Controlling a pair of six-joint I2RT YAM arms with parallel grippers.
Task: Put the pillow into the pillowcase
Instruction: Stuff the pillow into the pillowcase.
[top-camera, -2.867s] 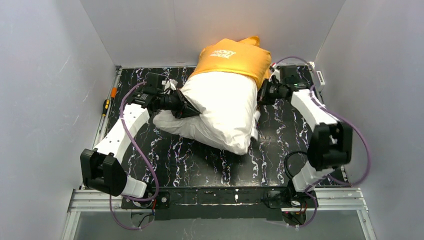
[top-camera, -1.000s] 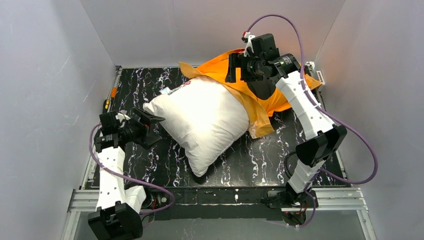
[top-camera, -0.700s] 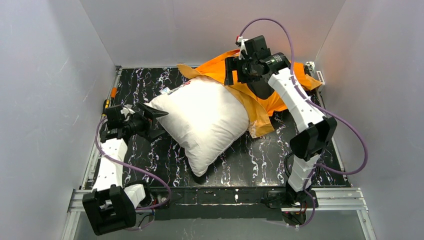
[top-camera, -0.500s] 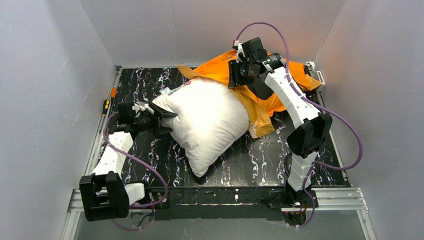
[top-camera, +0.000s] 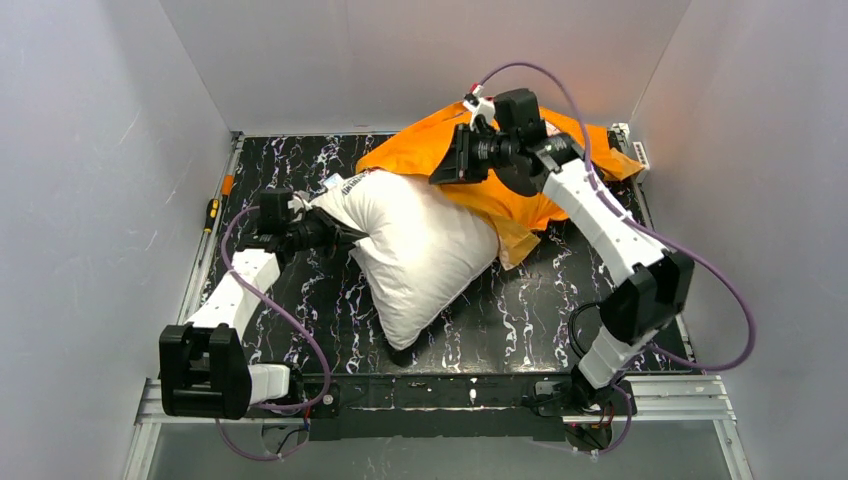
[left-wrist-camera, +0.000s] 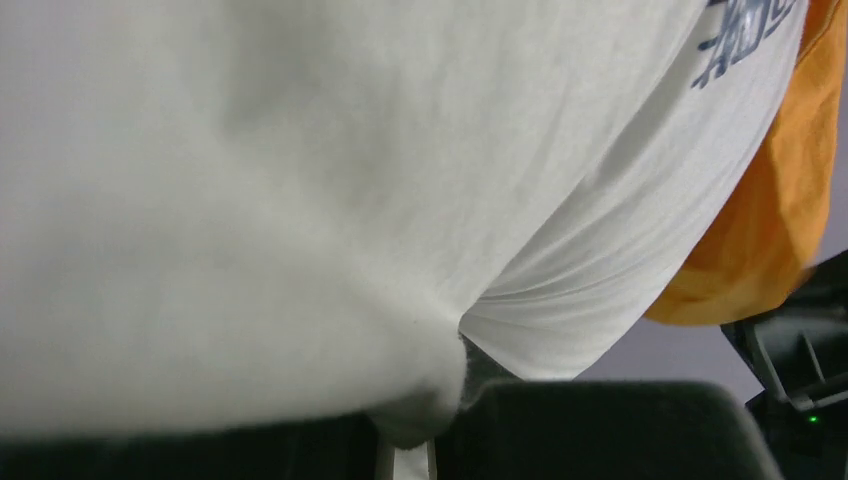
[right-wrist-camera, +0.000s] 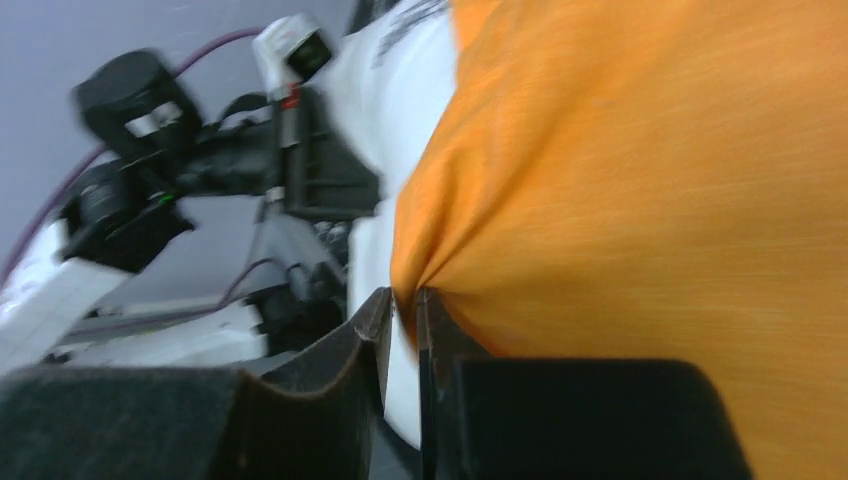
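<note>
Lying along the left rail outside the black white-veined marble-pattern counter (top-camera: 530, 320) are a black-and-orange-handled screwdriver (top-camera: 212, 212) and, farther back, a small orange object (top-camera: 228, 185) too small to identify. The white-and-black left arm (top-camera: 240, 290), trailed by a purple cable (top-camera: 290, 330), reaches across the counter's left half to the left end of the large plump off-white fabric pillow (top-camera: 420, 255). The left jaws are clenched on that end: the left wrist view shows the white cloth (left-wrist-camera: 300, 200) gathered into a pinch between them, filling nearly the whole picture and hiding the counter.

The pillow rests on the middle of the counter, set diagonally, one corner pointing toward the near edge. Most of it lies bare. Its far right edge is covered by the bright orange fabric pillowcase (top-camera: 520, 205), which is heaped at the back of the counter and drapes down over the pillow; whether any of the pillow is inside the case cannot be told.

The right arm (top-camera: 610, 225) arches over the counter's right half, above the orange cloth. The right jaws are grasping a fold of the pillowcase (right-wrist-camera: 650, 180), nearly closed on it, just beside the white pillow (right-wrist-camera: 400, 70). A small white device (top-camera: 641, 155) sits at the far right corner.
</note>
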